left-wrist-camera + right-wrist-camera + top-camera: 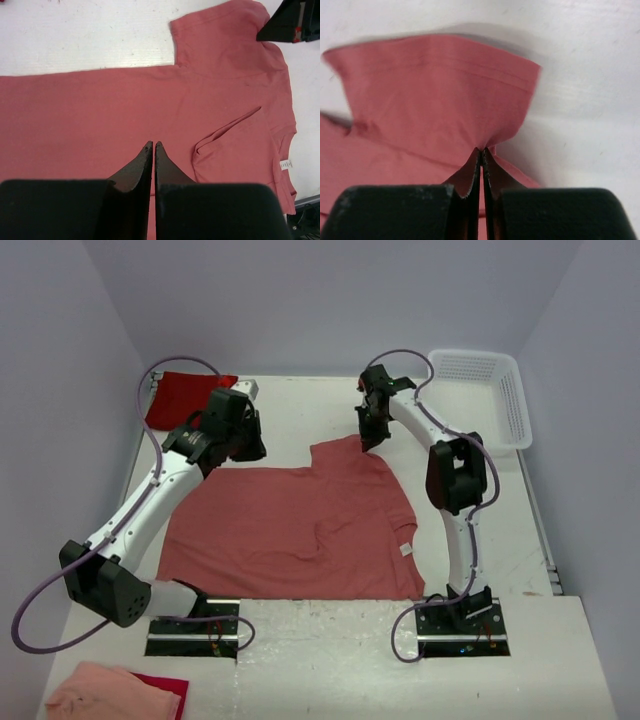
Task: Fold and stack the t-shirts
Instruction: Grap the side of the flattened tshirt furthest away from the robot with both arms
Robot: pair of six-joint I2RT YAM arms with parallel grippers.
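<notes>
The salmon t-shirt [290, 530] lies spread on the worktop [500, 540] between the two arms. Its neck label [407, 549] is on the right side. The crimson t-shirt [180, 395] sits bunched in the far left corner, well apart from it.

The right gripper [481, 150] has its fingers closed on the far sleeve [440, 90], pinching only a small tuck of cloth near the hem. That thin bite could slip out if the arm pulls hard or fast. Since only this one grip on the garment is sure, a pull may drag the whole shirt across the worktop instead of folding it. A flap [235, 150] already lies doubled over near the label, and a fold made on top of it would trap that crease.

The left gripper [153, 146] has its fingers pressed together over the body of the shirt. No cloth is caught between them, because the fingertips are well above the shirt. From above, the left arm covers part of the crimson t-shirt. A peach-pink cloth [110, 695] is cut off at the near left edge.
</notes>
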